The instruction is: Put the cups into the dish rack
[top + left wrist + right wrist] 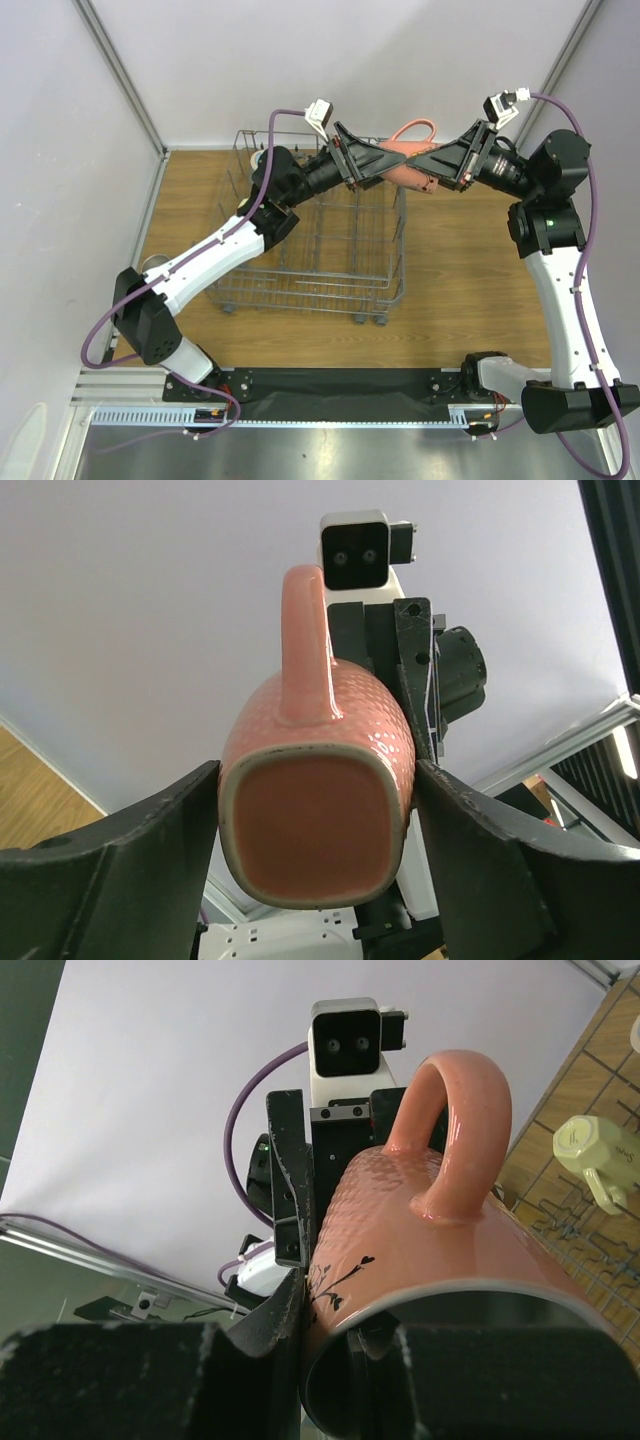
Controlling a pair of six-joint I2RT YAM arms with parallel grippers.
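Observation:
A salmon pink mug (408, 165) hangs on its side in the air over the far right edge of the grey wire dish rack (300, 270), held between both grippers. My left gripper (385, 160) grips its base: in the left wrist view the fingers (160, 870) press both sides of the mug (315, 830), handle up. My right gripper (437, 165) holds the rim: in the right wrist view one finger (290, 1300) is outside the mug (440, 1250) and the other inside. A pale yellow cup (590, 1155) sits in the rack (600, 1260).
A small cup (155, 263) stands on the wooden table left of the rack, beside the left arm. Pale cups (258, 157) sit at the rack's far left end. White walls close in the back and left sides.

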